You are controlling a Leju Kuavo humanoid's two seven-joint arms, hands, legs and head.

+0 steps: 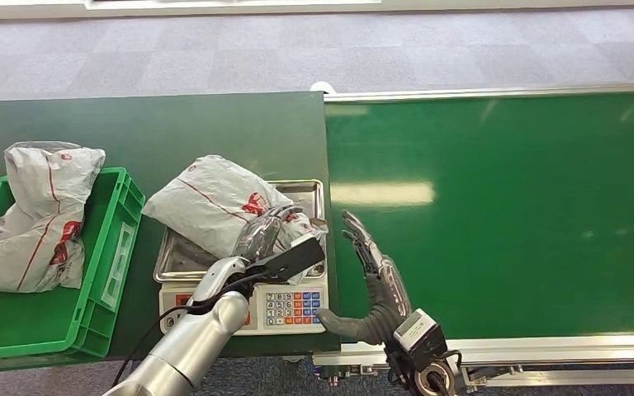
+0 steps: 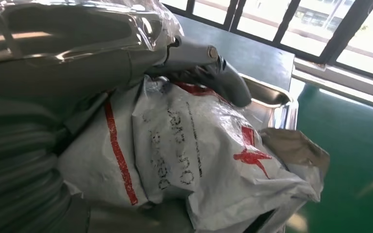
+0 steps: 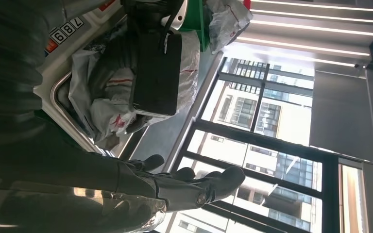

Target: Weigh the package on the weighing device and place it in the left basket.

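While the package (image 1: 215, 206) lies on the scale's steel pan (image 1: 309, 191), overhanging toward the green basket (image 1: 99, 272), the left hand (image 1: 262, 235) rests on it, grip unclear; the right hand (image 1: 371, 280) stands beside, fingers apart. Slick, slack plastic could slip free when lifted.

Bright green conveyor belt (image 1: 495, 206) runs alongside the dark green surface (image 1: 173, 132); grey carpet floor (image 1: 297, 49) lies beyond that surface.

A package (image 1: 215, 206) lies on the scale (image 1: 248, 272) at lower centre; a basket (image 1: 91, 313) holding another package (image 1: 37, 214) sits at lower left.
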